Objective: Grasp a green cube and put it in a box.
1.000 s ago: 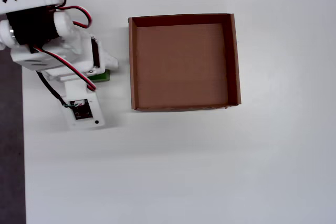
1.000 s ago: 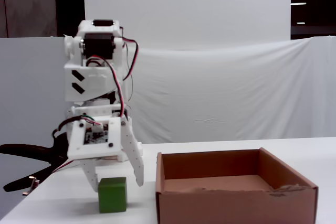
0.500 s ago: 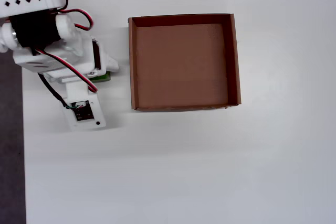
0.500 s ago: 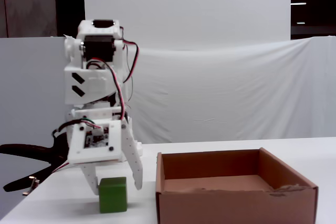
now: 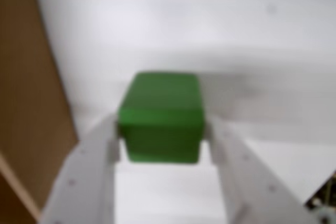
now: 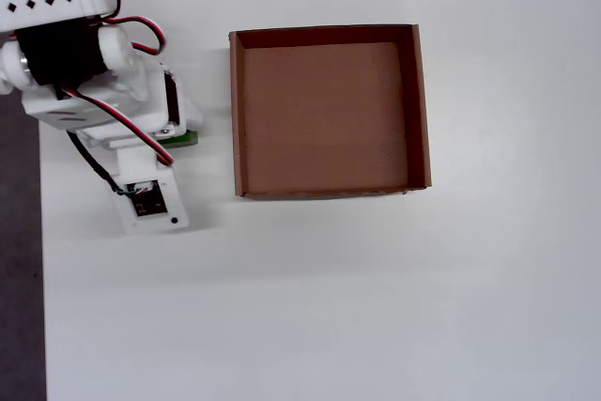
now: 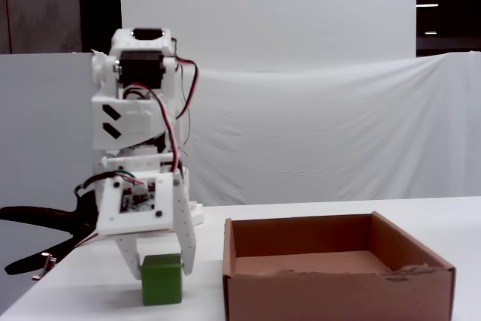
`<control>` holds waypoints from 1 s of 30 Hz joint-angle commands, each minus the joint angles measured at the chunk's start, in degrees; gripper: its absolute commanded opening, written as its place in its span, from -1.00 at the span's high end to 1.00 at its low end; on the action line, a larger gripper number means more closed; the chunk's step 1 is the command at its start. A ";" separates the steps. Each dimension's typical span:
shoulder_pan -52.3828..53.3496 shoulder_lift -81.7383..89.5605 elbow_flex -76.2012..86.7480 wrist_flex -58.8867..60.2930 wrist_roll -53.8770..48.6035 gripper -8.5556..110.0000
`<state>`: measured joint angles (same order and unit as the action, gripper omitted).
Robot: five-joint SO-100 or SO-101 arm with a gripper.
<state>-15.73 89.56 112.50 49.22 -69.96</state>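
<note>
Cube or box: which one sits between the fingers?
The green cube, flanked by both white fingers in the wrist view; the brown box stands apart, empty.

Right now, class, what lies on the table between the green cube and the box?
Nothing: in the fixed view only bare white table separates the green cube, held in the claw, from the box.

From here I read the green cube (image 7: 161, 279) as matt, smooth plastic with softly rounded edges. The box (image 7: 338, 285) looks like plain brown cardboard, dull, its front rim slightly ragged. The end effector (image 5: 160, 145) appears to be white matt plastic. The counter (image 6: 376, 307) is smooth, matt white.
</note>
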 commanded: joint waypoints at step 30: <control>-4.92 5.80 -19.51 13.36 3.25 0.61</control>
<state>-19.95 89.91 96.68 62.31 -66.97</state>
